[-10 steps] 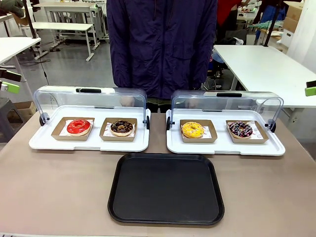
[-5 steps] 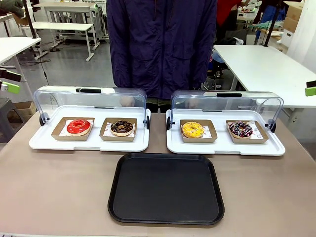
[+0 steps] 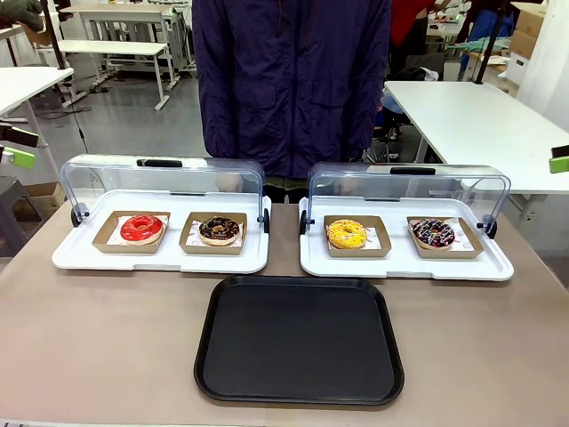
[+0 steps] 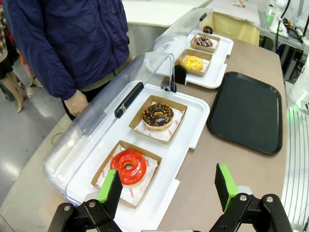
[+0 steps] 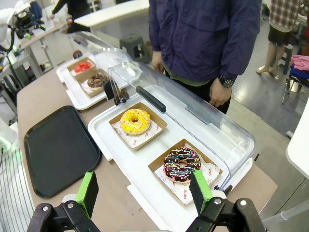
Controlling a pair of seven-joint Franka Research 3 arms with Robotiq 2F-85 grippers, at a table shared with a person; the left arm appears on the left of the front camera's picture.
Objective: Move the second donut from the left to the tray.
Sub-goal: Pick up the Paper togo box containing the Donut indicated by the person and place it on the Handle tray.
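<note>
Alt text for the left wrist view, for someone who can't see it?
The open left gripper hangs over a white tray holding a red donut and, beyond it, the chocolate donut, each in a cardboard dish, clear lid raised. The black tray lies at picture right; a person stands at picture left.

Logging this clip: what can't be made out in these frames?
Front view: the person's hand is a blur behind the clear lid.
Front view: the bits on the chocolate donut are too small to identify.
Left wrist view: a pad of the left gripper covers a corner of the red donut's dish.
Right wrist view: a pad of the right gripper covers part of the sprinkled donut's dish.
</note>
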